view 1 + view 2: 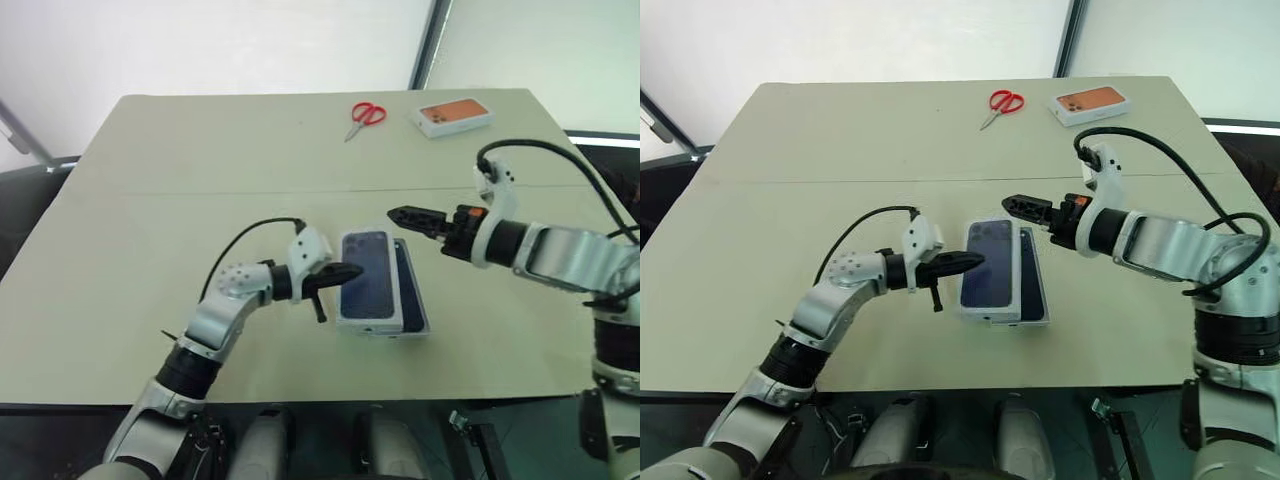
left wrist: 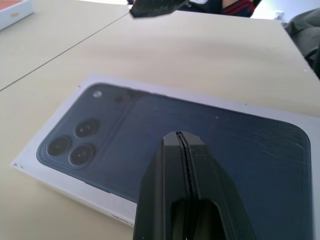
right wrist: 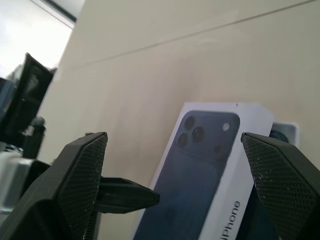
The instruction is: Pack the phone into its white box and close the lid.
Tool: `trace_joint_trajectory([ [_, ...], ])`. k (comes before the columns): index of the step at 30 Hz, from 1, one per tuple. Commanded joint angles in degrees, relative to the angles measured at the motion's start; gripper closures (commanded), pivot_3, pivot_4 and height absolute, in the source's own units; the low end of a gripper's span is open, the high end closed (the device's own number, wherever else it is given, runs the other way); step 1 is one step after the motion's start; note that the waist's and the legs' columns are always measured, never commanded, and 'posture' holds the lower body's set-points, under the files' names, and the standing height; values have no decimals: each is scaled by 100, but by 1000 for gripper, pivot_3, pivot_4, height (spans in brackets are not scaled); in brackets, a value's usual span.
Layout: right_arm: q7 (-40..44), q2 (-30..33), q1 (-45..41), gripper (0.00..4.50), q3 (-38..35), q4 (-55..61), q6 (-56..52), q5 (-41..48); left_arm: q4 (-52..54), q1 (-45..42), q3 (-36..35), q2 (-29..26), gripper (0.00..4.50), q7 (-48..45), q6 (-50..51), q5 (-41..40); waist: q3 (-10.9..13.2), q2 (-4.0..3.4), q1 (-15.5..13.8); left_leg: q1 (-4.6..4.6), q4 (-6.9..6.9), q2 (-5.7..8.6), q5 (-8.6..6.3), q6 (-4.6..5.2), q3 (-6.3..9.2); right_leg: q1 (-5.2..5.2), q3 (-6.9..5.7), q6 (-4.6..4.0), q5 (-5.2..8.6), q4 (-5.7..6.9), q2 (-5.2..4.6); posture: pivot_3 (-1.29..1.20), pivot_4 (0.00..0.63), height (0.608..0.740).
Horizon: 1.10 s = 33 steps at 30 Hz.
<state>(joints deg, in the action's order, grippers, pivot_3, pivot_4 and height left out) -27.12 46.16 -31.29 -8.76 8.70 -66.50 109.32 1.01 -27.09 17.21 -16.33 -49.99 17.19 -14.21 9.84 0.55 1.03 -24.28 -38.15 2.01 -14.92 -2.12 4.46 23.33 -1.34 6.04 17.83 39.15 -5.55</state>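
Observation:
The lid [image 1: 367,278], white with a dark blue phone print, lies askew over the white box [image 3: 290,128], shifted toward my left. Along the lid's right side a dark strip of the phone [image 1: 409,288] shows inside the box. My left gripper [image 1: 350,270] is shut, and its tips move above the lid's left part, over the print [image 2: 180,137]. My right gripper [image 1: 397,213] is open and holds nothing. It hovers just above the far end of the lid, with its fingers [image 3: 82,165] spread wide on either side of the lid in the right wrist view.
Red scissors [image 1: 366,115] and a white box with an orange top [image 1: 454,117] lie at the far side of the table. A seam [image 1: 200,192] runs across the tabletop behind the lid. The table's near edge [image 1: 300,402] is close below the box.

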Motion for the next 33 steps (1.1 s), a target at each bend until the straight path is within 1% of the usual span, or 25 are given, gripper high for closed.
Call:
trace_joint_trajectory([
  [1,844,380,-109,37,213,266,-180,-1092,144,-99,-256,50,4500,135,53,-116,-1,-1,-9,1,0,0,0,0,0,0,0,0,0,0,-1,0,150,697],
  [3,1371,569,-143,37,334,359,-168,-1797,270,-95,-504,18,4500,249,180,-253,-1,-1,-22,-2,0,1,0,0,2,0,0,0,0,-2,-2,0,150,697],
  [5,2080,908,-180,37,607,537,21,-2833,504,-62,-967,-98,4500,453,703,-592,1,-2,-23,-2,-2,1,0,0,5,0,-1,0,0,-3,-3,0,150,697],
  [7,2824,1251,-164,575,952,732,340,-3873,721,-16,-1471,-362,4500,656,2028,-1198,1,-2,-9,-3,-1,1,0,0,7,3,-1,1,0,-2,-2,0,150,697],
  [8,3226,1441,-111,919,1160,856,517,-4337,789,50,-1584,-524,4500,726,2278,-1227,1,-2,3,-3,0,1,0,0,9,3,-2,1,1,-3,-1,0,150,697],
  [10,3909,1803,33,1894,1592,1109,922,-5277,1025,245,-1606,-841,4500,663,2405,-1221,0,-4,9,-1,2,2,0,0,9,4,-2,2,1,-3,0,0,150,697],
  [13,4600,1982,183,3507,1854,1189,1300,-6107,1213,391,-1472,-1106,4500,597,2480,-1144,2,-1,-21,0,2,2,0,0,8,1,-2,2,1,-8,-1,0,150,697],
  [15,5076,2113,277,4471,2020,1286,1543,-6625,1225,375,-1261,-1176,4500,610,2583,-1028,3,1,-68,-2,-2,5,1,-1,9,-1,-3,2,1,-7,-8,0,150,697],
  [17,5503,2225,357,4471,2132,1389,1764,-7064,1253,306,-1024,-1197,4500,594,2740,-992,3,1,-79,-4,-3,8,1,-2,11,-2,-3,2,1,-10,-12,0,150,697],
  [18,5722,2287,418,4471,2163,1459,1927,-7269,1252,223,-794,-1212,4500,624,2886,-895,3,1,-73,-5,-3,10,1,-2,11,-3,-3,3,1,-13,-13,0,150,697],
  [22,6296,2292,593,4471,2104,1611,2131,-7713,1213,-32,8,-1122,4500,489,2942,-635,4,2,-47,-4,-3,10,1,-2,11,-4,-4,3,1,-13,-13,0,150,697],
  [26,6575,2190,740,4471,2006,1792,2153,-7975,1021,-265,172,-777,4500,607,2974,-617,4,2,-28,-3,-2,9,1,-2,11,-3,-4,2,1,-11,-12,0,150,697],
  [33,6780,1921,883,4471,1908,2081,1999,-8179,1101,-363,416,-487,4500,489,2921,-629,4,2,-41,-3,-4,9,1,-2,12,-4,-4,3,1,-10,-14,0,150,697],
])
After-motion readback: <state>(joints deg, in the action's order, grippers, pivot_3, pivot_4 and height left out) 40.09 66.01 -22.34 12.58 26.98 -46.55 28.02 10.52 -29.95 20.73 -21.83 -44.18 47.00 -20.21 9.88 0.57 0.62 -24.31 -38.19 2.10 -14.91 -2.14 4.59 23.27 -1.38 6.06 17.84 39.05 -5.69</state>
